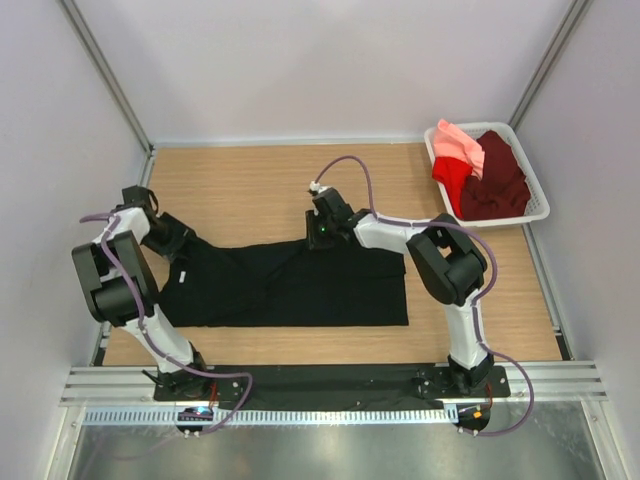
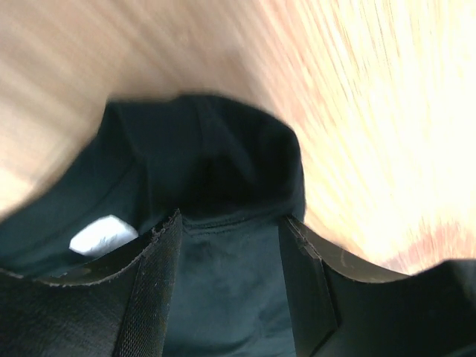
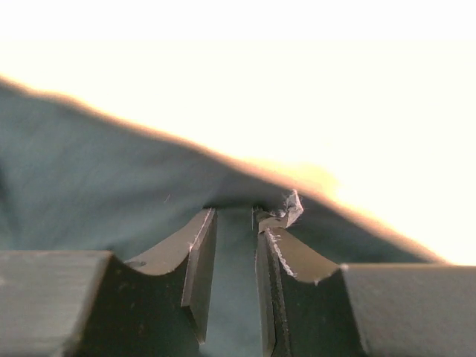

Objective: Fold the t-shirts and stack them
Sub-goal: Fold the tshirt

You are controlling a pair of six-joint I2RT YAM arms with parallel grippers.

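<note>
We see the black t-shirt (image 1: 300,285) lying as a long flat band across the worktop (image 1: 250,180). The left end effector (image 2: 230,218) sits at its collar end, jaws partly open over the cloth near a white label (image 2: 100,234). The right end effector (image 3: 234,216) is at the far edge with its jaws slightly parted. The cloth seems to lie loose between them, though glare hampers us. A salmon-pink shirt (image 1: 455,140), a red shirt (image 1: 452,178) and a maroon shirt (image 1: 497,170) fill the basket (image 1: 543,195).

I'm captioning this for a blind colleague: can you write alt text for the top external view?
A black t-shirt lies flat in a wide band across a wooden table, the left gripper at its left end and the right gripper on its far edge. A white basket at the far right holds maroon, red and salmon-pink t-shirts.
</note>
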